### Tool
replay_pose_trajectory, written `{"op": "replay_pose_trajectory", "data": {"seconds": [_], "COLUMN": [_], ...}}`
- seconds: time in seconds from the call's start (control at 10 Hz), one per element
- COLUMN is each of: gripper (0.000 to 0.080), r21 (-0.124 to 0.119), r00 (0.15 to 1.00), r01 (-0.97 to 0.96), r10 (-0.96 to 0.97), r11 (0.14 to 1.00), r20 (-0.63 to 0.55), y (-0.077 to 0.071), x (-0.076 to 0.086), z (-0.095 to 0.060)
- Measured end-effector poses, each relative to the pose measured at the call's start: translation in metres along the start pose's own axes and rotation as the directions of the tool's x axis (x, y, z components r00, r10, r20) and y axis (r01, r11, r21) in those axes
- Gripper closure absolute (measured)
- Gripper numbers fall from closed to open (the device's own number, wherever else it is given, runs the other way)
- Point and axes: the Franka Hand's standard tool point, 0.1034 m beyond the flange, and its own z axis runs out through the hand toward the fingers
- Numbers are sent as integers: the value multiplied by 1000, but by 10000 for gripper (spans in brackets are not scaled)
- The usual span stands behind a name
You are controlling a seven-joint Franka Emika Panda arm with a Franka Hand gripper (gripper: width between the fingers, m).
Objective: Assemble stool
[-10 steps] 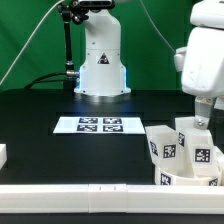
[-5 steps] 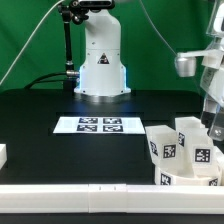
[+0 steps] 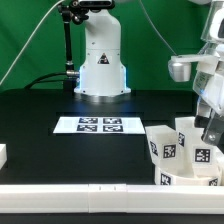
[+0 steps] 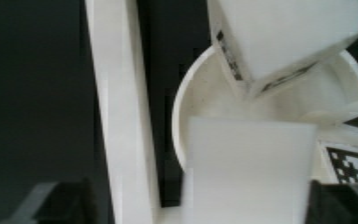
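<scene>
The stool parts are clustered at the exterior view's right. The round white seat (image 3: 184, 180) lies flat, and tagged block legs (image 3: 160, 147) (image 3: 187, 135) (image 3: 204, 157) stand on and around it. My gripper (image 3: 211, 128) hangs just above the rightmost legs, partly cut off by the frame edge. In the wrist view the gripper (image 4: 190, 202) is open. Its dark fingers (image 4: 37, 204) stand wide apart, with one white leg (image 4: 243, 165) between them, close to one finger. The seat's rim (image 4: 197, 95) and another leg (image 4: 279, 45) show beyond it.
The marker board (image 3: 99, 125) lies mid-table in front of the robot base (image 3: 101, 60). A long white rail (image 3: 70, 190) runs along the front edge and shows in the wrist view (image 4: 114, 90) beside the seat. A small white block (image 3: 3, 155) sits at the left edge.
The arm's hand has turned and come down over the legs at the right. The stool parts have not moved.
</scene>
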Motion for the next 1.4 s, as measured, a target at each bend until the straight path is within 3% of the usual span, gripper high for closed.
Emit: {"op": "replay_pose_trajectory", "data": {"seconds": [0.1,0.2,0.3,0.8,1.0,1.2,1.4], "gripper": [383,383,466,466,466,466,466], "r21": [1,1,2,3,5,8,33], "r00": [1000,1000,1000,997,965,873,725], "r01": [-11,-20,-29,-77,-263,-488,-689], "r10": [11,20,29,77,263,488,689], "r11": [1000,1000,1000,997,965,873,724], "r20": [0,-1,-1,0,1,4,24], "y": [-1,-1,-1,0,-1,-2,-5], "x": [1,2,2,-1,-1,1,-2], "z": [1,1,1,1,2,2,2]}}
